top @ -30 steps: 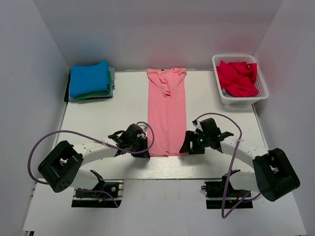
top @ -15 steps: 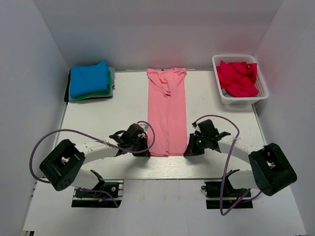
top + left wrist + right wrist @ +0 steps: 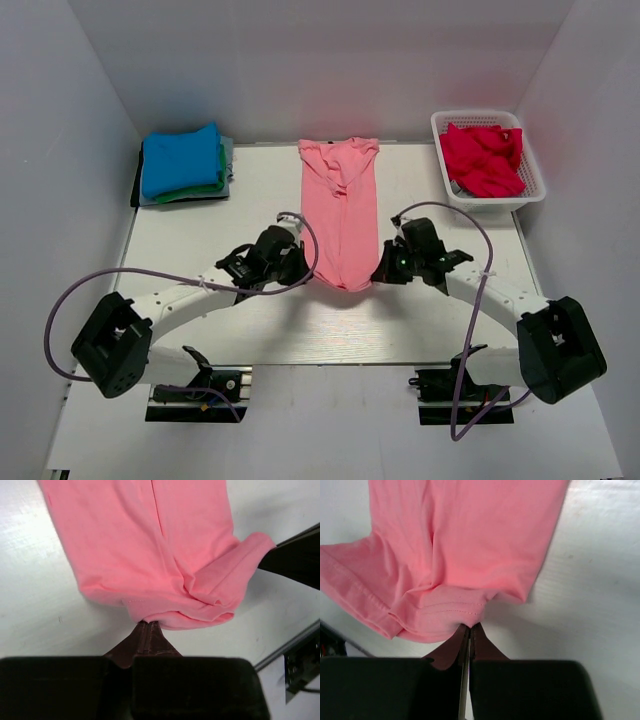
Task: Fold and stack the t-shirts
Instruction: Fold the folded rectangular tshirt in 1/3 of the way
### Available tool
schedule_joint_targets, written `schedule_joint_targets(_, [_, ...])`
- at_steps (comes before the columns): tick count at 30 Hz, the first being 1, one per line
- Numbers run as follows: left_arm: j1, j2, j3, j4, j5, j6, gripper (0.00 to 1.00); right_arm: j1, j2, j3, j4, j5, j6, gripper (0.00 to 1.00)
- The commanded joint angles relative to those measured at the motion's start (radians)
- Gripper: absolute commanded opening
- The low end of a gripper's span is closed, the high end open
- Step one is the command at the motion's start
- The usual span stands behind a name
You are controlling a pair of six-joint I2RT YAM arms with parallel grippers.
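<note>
Salmon pink t-shirt (image 3: pixel 340 200) lies mid-table as a long narrow strip, sleeves tucked in and collar at the far edge. Its near end stops well short of the table's (image 3: pixel 200 250) near edge.

Left pincer (image 3: pixel 148 629) is clamped on the near-left corner of the pink hem, fingers pressed together with fabric between the tips. Right pincer (image 3: pixel 468 631) is clamped the same way on the near-right corner, stitched hem right at the tips.

Between the two grips the near end is bunched and rolled over on itself, sagging into a rounded lip in the top view. The rest of the strip lies flat on the table.

Far-left corner holds a folded stack, with the blue t-shirt (image 3: pixel 180 158) on top and the green t-shirt (image 3: pixel 208 189) showing under its near edge. There are darker layers beneath, but I cannot tell what they are.

At the far-right corner a white lattice basket (image 3: pixel 532 190) holds a crumpled crimson red t-shirt (image 3: pixel 482 158).
</note>
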Motion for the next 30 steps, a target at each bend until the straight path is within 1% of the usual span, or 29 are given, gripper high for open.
schedule_joint_targets(1, [0.007, 0.031, 0.076, -0.006, -0.109, 0.027, 0.00, -0.003, -0.005, 0.094, 0.025, 0.130, -0.031, 0.00])
schedule_joint_targets(4, [0.007, 0.088, 0.143, -0.006, -0.194, 0.027, 0.00, -0.004, 0.018, 0.148, 0.049, 0.197, -0.034, 0.00])
schedule_joint_targets(8, [0.016, 0.175, 0.273, -0.039, -0.311, 0.038, 0.00, -0.009, 0.097, 0.234, 0.080, 0.309, -0.060, 0.00])
schedule_joint_targets(9, [0.026, 0.194, 0.295, -0.059, -0.332, 0.038, 0.00, -0.010, 0.110, 0.278, 0.080, 0.326, -0.068, 0.00])
schedule_joint_targets(12, [0.049, 0.261, 0.381, -0.081, -0.372, 0.049, 0.00, -0.019, 0.171, 0.333, 0.092, 0.338, -0.086, 0.00])
schedule_joint_targets(16, [0.088, 0.335, 0.480, -0.081, -0.372, 0.081, 0.00, -0.038, 0.241, 0.408, 0.126, 0.361, -0.095, 0.00])
schedule_joint_targets(18, [0.111, 0.365, 0.511, -0.081, -0.372, 0.090, 0.00, -0.047, 0.289, 0.447, 0.132, 0.328, -0.101, 0.00])
schedule_joint_targets(21, [0.144, 0.419, 0.571, -0.081, -0.382, 0.105, 0.00, -0.062, 0.350, 0.516, 0.126, 0.322, -0.115, 0.00])
schedule_joint_targets(23, [0.158, 0.435, 0.583, -0.040, -0.347, 0.136, 0.00, -0.075, 0.372, 0.565, 0.126, 0.302, -0.123, 0.00])
schedule_joint_targets(27, [0.197, 0.510, 0.668, -0.040, -0.309, 0.154, 0.00, -0.090, 0.446, 0.645, 0.123, 0.277, -0.132, 0.00])
schedule_joint_targets(30, [0.206, 0.565, 0.691, -0.030, -0.254, 0.163, 0.00, -0.105, 0.485, 0.675, 0.132, 0.254, -0.132, 0.00])
